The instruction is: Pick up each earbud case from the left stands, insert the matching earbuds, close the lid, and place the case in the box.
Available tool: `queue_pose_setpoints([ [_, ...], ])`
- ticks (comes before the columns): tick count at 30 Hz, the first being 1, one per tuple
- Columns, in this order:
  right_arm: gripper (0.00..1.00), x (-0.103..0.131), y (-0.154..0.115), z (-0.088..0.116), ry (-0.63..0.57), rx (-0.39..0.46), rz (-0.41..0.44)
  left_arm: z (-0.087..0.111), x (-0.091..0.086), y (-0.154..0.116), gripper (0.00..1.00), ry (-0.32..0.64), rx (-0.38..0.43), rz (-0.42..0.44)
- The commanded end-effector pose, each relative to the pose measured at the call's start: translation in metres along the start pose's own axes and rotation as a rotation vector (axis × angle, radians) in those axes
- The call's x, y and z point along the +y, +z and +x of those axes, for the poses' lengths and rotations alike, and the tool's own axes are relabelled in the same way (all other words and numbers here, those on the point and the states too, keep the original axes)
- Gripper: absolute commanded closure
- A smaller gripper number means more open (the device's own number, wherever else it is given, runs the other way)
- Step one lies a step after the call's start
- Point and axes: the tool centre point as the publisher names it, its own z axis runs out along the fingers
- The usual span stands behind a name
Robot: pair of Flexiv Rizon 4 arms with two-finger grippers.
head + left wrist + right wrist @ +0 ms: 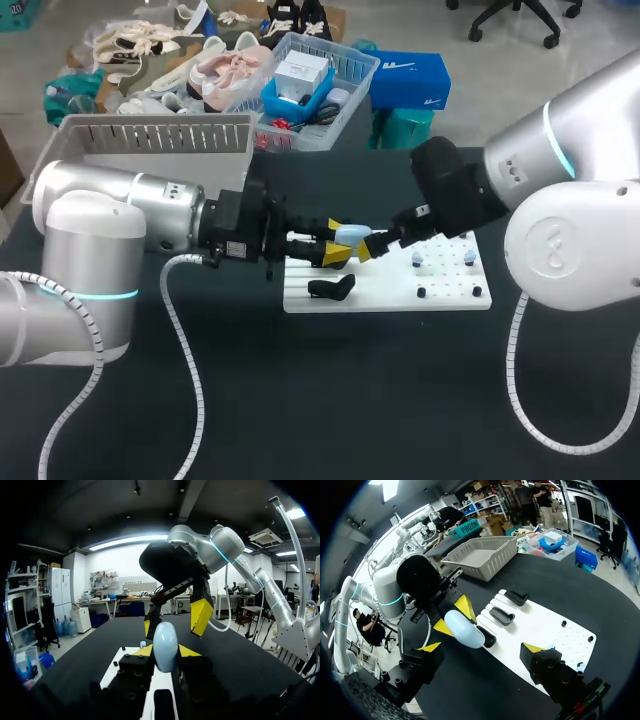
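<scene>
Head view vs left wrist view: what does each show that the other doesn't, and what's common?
Only the head view: the grey basket at the table's back left, and the left arm coming in from the side. Only the left wrist view: the right gripper seen head-on, its yellow tips spread open just beyond the light blue earbud case. Both: that case held in the left gripper over the white board.

We record a dark, matte tabletop (330,400) spanning the work area. A white board (385,298) lies flat on it, at about 1 o'clock from the tabletop's middle in the head view, with its long side parallel to the near edge.
</scene>
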Motion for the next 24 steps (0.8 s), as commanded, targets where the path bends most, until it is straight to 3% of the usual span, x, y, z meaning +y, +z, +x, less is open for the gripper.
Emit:
queue_pose_setpoints([
  [1, 0.0, -0.0018, 0.0044, -0.0025, 0.001, 0.0, 0.017, 0.0, -0.0012, 0.0006, 1.0, 0.001, 0.0, -0.006],
  [24, 0.0, -0.0057, 0.0039, -0.0076, 0.019, -0.01, 0.033, 0.0, -0.0012, 0.0006, 1.0, 0.001, 0.0, -0.006],
])
